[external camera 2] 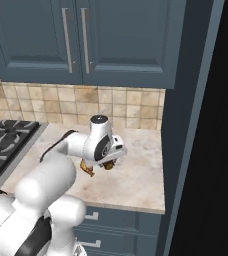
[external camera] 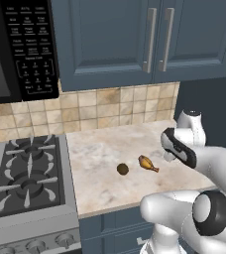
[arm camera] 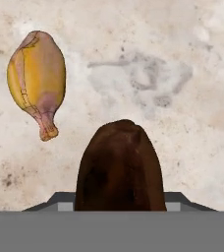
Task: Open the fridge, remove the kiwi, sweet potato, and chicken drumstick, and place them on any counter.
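Note:
My gripper (arm camera: 120,205) is shut on the sweet potato (arm camera: 120,167), a dark reddish-brown oblong that hangs just above the beige counter (arm camera: 173,74). In the right base view the gripper (external camera 2: 107,164) points down over the counter (external camera 2: 136,182), with the sweet potato (external camera 2: 109,165) under the hand. The golden chicken drumstick (arm camera: 37,78) lies on the stone close beside it, also visible from both bases (external camera: 147,163) (external camera 2: 88,170). The round olive-brown kiwi (external camera: 123,169) rests on the counter (external camera: 95,149) a little left of the drumstick. The black fridge (external camera 2: 216,150) stands at the far right.
A black gas stove (external camera: 26,173) borders the counter on the left, under the black microwave (external camera: 21,49). Blue-grey wall cabinets (external camera: 135,39) hang above a tiled backsplash (external camera: 85,111). A tall blue-grey panel (external camera 2: 183,125) closes the counter's right end. Bare stone lies toward the back wall.

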